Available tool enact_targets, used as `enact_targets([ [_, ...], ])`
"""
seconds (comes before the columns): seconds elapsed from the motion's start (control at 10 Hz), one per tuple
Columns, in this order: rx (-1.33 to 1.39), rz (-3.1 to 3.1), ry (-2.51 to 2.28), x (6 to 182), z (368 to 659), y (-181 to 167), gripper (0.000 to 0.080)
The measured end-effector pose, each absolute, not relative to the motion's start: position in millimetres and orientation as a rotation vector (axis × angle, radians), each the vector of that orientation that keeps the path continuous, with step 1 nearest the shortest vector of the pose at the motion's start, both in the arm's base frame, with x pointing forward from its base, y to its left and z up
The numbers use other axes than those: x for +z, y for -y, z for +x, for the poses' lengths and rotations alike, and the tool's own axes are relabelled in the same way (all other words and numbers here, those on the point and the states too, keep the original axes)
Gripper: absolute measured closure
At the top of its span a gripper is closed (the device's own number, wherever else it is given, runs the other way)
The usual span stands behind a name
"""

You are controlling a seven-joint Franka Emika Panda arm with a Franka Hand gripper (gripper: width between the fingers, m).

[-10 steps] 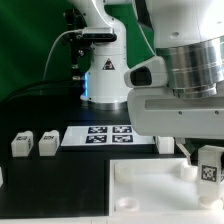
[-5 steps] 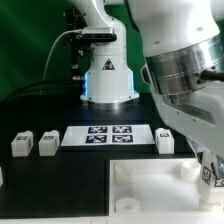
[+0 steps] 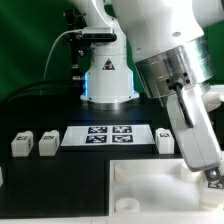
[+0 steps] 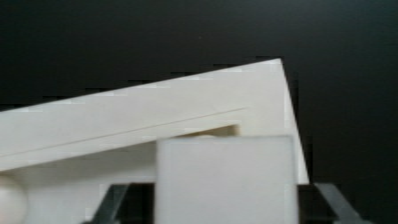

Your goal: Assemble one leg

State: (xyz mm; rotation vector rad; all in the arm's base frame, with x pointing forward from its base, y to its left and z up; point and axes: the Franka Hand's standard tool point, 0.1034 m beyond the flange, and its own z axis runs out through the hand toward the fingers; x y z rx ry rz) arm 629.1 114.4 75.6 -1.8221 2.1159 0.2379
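Plainly clamps the leg (image 3: 212, 180) in the gripper (image 4: 222, 206), with the jaws clenched on its opposite sides. Holds it low over the white panel (image 3: 140, 186), close to the tabletop corner where the near edge meets the edge on the exterior view's right. Shows, in the wrist view, the leg's plain white face between two dark fingers (image 4: 121, 204), and beyond it a corner of the panel against the black tabletop (image 3: 60, 188). Cannot tell from either view whether leg and panel touch. Shows, in the exterior view, a black-and-white tag on the held leg's camera-facing side and a round socket (image 3: 189, 169) of the panel just beside it. Finds a loose leg (image 3: 22, 144) and a second loose leg (image 3: 47, 144) side by side, slightly apart, near the edge on the exterior view's left. Finds the marker board (image 3: 108, 135) flat at mid-table before the robot base (image 3: 108, 80), and a third loose leg (image 3: 166, 141) just beside that board's end on the exterior view's right.
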Motion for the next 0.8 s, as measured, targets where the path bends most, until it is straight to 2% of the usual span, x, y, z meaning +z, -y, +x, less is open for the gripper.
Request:
enact_targets([
  [0.1,0.24,-1.844,-2.103,75.6,628.2,-115.7,0.0313],
  [0.2,0.245,-1.995,-2.0,77.3,625.6,-120.7,0.0205],
  [0.3,0.206,-2.214,-1.798,80.8,627.1,-121.7,0.0205],
  [0.4,0.193,-2.395,-1.617,84.6,627.0,-125.2,0.0159],
  [0.8,0.1,-2.65,-1.106,82.7,628.4,-121.8,0.015],
])
